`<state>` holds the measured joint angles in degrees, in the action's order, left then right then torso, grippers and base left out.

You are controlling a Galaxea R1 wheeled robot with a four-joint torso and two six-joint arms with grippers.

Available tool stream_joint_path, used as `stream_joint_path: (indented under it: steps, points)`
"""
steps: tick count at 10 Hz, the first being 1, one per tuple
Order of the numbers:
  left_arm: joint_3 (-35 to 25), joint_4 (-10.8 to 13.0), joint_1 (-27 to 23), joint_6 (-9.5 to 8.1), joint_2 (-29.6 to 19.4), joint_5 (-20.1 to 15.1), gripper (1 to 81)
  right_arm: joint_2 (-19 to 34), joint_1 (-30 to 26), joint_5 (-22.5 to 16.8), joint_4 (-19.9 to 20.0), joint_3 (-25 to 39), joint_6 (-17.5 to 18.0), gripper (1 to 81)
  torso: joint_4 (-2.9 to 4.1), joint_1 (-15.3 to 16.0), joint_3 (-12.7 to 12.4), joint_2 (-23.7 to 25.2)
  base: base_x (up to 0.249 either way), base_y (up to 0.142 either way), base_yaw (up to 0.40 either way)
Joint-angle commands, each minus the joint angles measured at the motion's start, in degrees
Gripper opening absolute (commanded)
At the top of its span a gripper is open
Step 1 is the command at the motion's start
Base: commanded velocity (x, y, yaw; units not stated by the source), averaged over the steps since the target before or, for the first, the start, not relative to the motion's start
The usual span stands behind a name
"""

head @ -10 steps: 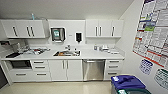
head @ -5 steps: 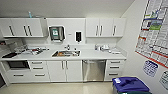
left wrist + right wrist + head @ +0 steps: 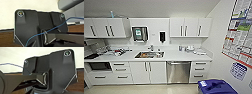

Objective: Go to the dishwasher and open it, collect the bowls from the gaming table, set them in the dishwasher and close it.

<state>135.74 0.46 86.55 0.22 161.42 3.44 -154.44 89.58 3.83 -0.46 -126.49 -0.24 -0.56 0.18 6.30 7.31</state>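
The head camera faced a small kitchenette, and the dishwasher [image 3: 178, 72] sat under the white countertop [image 3: 184, 57], its brushed steel door shut and its bar handle running across the top edge. Taking the dishwasher as the landmark: a pair of white cupboard doors [image 3: 147, 72] stood immediately to one side of it, under the sink [image 3: 149, 54], and a stack of white drawers [image 3: 199, 71] stood immediately on its other side, toward the wall that carried the posters [image 3: 239, 32]. The sink, with something orange-brown lying in it, was above and to the side of the dishwasher, with the tap [image 3: 151, 47] behind it. Farther from the dishwasher, beyond the sink cupboard, more drawers sat beside a dark built-in oven [image 3: 100, 66]. High above the dishwasher hung white wall cupboards [image 3: 190, 27], and a paper-towel dispenser [image 3: 139, 34] and a dark soap dispenser [image 3: 162, 36] were fixed to the wall over the sink. A blue bin [image 3: 214, 87] stood on the floor in front of the drawers, nearer the camera than the dishwasher and apart from it.

Whether either gripper's fingers were spread or closed I could not tell; both wrist cameras looked across the robot's own dark plate toward a pale wall and brown wood-toned floor
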Motion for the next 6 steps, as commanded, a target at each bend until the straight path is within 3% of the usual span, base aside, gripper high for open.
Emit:
stream_joint_path:
  steps: [1, 6]
  points:
    - [-0.7, 0.6, -3.1, 0.48, -0.7, -2.4, 81.1, 1.1, -2.8, -2.9, -0.5, 0.7, -0.2, 81.1, 0.0, 0.0, 0.0, 0.0, 0.136, 0.0, 0.0]
    - [-0.7, 0.6, -3.1, 0.48, -0.8, -2.4, 81.1, 1.0, -2.8, -2.9, -0.5, 0.7, -0.2, 81.1, 0.0, 0.0, 0.0, 0.0, 0.136, 0.0, 0.0]
